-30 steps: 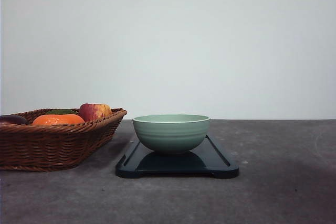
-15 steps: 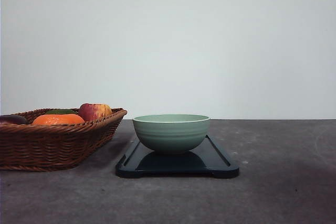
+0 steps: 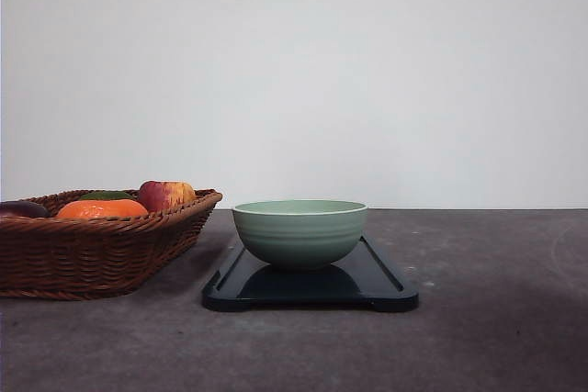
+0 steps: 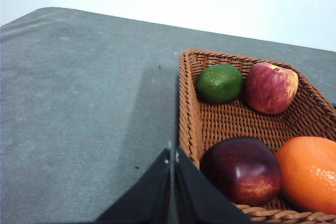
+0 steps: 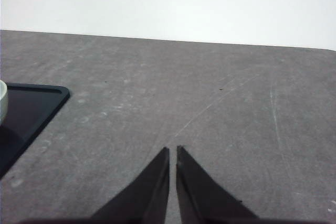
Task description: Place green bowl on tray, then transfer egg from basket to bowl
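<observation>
The bowl (image 3: pixel 299 232) sits upright on the tray (image 3: pixel 386 284), toward its far end, so the first half of the task looks done, and with no egg to be seen in the basket (image 3: pixel 92 254) and both arms at rest, the second half does too.

The left fingers (image 4: pixel 171 156) are clenched together with nothing between them, tips hovering just outside the basket's near rim (image 4: pixel 185 108). The right fingers (image 5: pixel 172 153) are likewise clenched and empty over bare desk (image 5: pixel 210 93), with the tray's corner (image 5: pixel 47 100) off to one side.

For any further reach into the basket, the left fingers should open before they cross the rim, then come down from above rather than sweep in sideways, since the fruit would roll if nudged. Just past the left fingers lies a dark reddish-purple rounded piece (image 4: pixel 240 170), with an orange (image 4: pixel 310 174) touching it; a green lime (image 4: pixel 219 83) and an apple (image 4: pixel 270 87) lie farther on. I do not take the dark piece for the egg; it looks as large as the apple, and no small brown oval is plainly visible.

The bowl is pale sage green, faintly ridged outside, with a lighter rim and an open mouth wide enough for an easy drop.
</observation>
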`<state>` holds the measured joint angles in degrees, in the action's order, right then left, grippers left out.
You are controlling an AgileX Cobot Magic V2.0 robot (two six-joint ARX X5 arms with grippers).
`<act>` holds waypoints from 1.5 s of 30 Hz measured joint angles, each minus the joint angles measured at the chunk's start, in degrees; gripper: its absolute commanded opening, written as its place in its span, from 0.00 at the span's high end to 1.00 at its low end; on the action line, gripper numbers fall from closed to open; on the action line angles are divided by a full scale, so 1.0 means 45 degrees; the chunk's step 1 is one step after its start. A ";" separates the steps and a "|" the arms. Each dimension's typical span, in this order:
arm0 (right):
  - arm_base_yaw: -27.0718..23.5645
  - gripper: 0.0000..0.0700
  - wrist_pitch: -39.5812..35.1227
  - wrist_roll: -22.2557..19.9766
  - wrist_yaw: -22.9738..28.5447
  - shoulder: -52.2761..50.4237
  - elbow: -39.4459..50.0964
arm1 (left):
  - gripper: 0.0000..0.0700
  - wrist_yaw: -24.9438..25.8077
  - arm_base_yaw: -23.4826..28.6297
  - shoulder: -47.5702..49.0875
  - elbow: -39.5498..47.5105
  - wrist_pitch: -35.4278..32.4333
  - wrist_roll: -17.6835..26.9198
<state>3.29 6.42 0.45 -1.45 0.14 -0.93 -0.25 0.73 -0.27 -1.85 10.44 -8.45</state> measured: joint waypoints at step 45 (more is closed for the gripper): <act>0.0000 0.98 0.0000 0.0000 0.0000 0.0000 0.0000 | 1.00 -0.0002 0.0000 0.0000 0.0000 0.0000 0.0000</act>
<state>3.29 6.42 0.45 -1.45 0.14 -0.93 -0.26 0.73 -0.27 -1.85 10.44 -8.45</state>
